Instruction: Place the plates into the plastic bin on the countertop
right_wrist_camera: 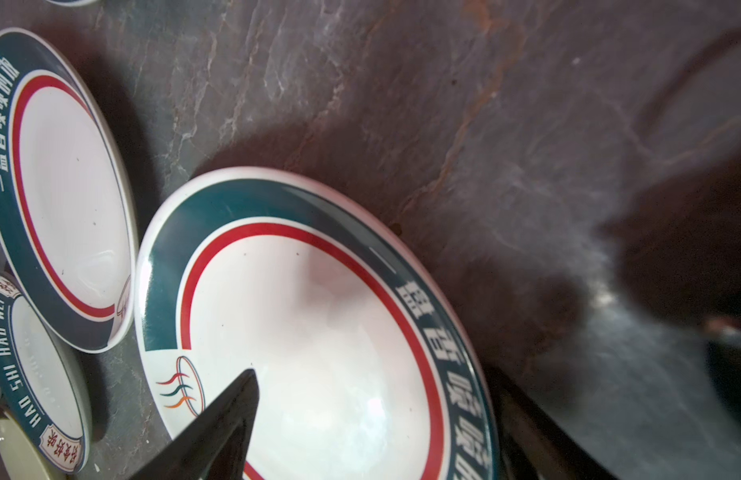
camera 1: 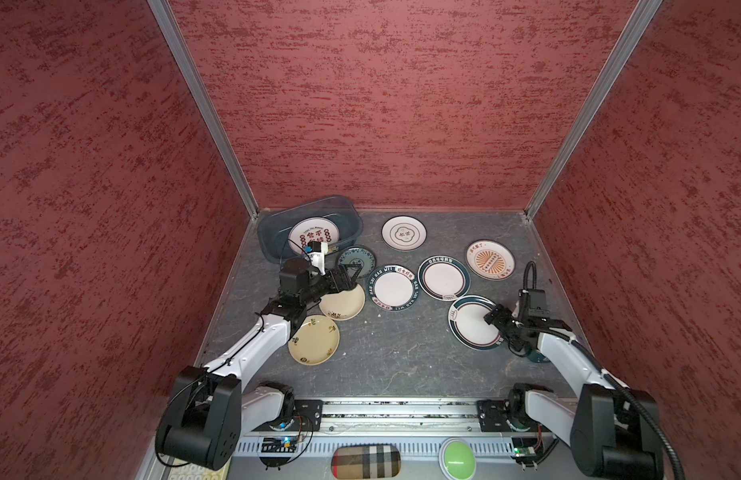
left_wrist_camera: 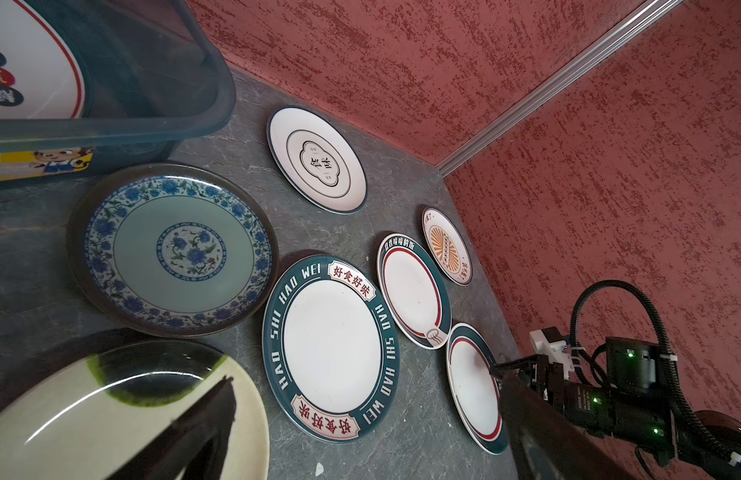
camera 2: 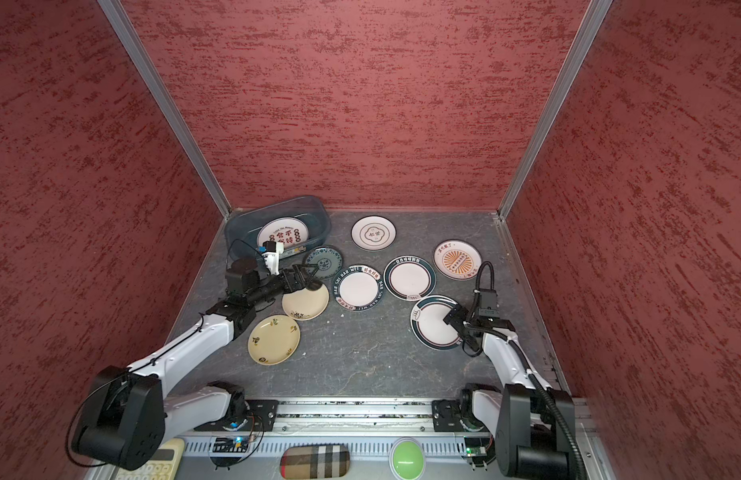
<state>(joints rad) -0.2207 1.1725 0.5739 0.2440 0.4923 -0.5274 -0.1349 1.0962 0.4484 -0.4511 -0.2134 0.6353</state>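
One plate (camera 1: pixel 315 236), white with red characters, lies flat inside the bin (camera 1: pixel 265 239), which sits in the far left corner of the worktop (camera 1: pixel 402 357). The other eight plates lie on the worktop outside it.

My left end effector (camera 1: pixel 352 279) hangs with its jaws spread wide and nothing between them. It is above the far edge of a cream plate (camera 1: pixel 344 307) and just beside the blue-flowered plate (camera 1: pixel 358 259) that lies right in front of the bin. In the left wrist view one finger (left_wrist_camera: pixel 211 415) is over the cream plate's well. A second cream plate (camera 1: pixel 314 338) lies nearer my base, just beside the first and partly under my left forearm (camera 1: pixel 260 336).

My right end effector (camera 1: pixel 491 318) is at the right side of the big teal-rimmed plate (camera 1: pixel 468 330), jaws apart and astride its rim. In the right wrist view one finger (right_wrist_camera: pixel 227 419) reaches over the white well, while the other is a dark blur outside the rim. I cannot tell whether either finger touches the plate.

Between my two arms lies the plate lettered HAO SHI HAO WEI (camera 1: pixel 391 287). A smaller teal-rimmed plate (camera 1: pixel 443 277) lies just beside it and just beside the big one. The sunburst plate (camera 1: pixel 490 259) lies toward the right wall (camera 1: pixel 651 208), and a white plate with a clover outline (camera 1: pixel 403 232) lies near the back wall (camera 1: pixel 381 124), to the right of the bin.
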